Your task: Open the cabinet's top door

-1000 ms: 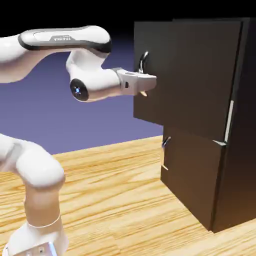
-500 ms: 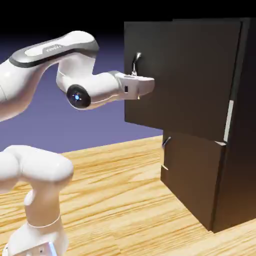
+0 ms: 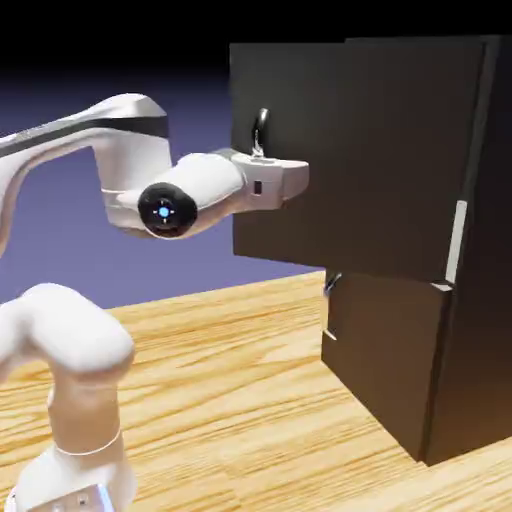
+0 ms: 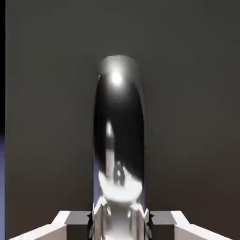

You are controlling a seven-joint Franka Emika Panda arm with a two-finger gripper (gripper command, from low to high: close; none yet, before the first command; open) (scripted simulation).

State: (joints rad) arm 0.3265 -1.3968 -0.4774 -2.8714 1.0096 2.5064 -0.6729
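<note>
Wooden table [image 3: 230,400]: pale surface extending beneath the robot and the cabinet, with a bare stretch between the arm's base and the cabinet's foot. Cabinet [image 3: 495,330]: tall, dark, at the exterior view's right. White arm [image 3: 85,340]: rising at the exterior view's left and reaching across to the door. Top door [image 3: 360,160]: upper front of the cabinet, swung outward, its free edge projecting beyond the lower door [image 3: 390,340] toward the exterior view's left. Open backdrop lies beyond that free edge; beneath the overhang, open space adjoins the lower door. Gripper [image 4: 120,225]: jaws narrow, closed on the top door's handle [image 3: 261,127], a curved silver bar near the free edge.

The hand view alone shows both grey fingertips [image 4: 78,225], one on each side of the handle, and bright reflections along the bar. The exterior view alone shows the lower door, its small handle [image 3: 332,284], and the top door's overhang.
</note>
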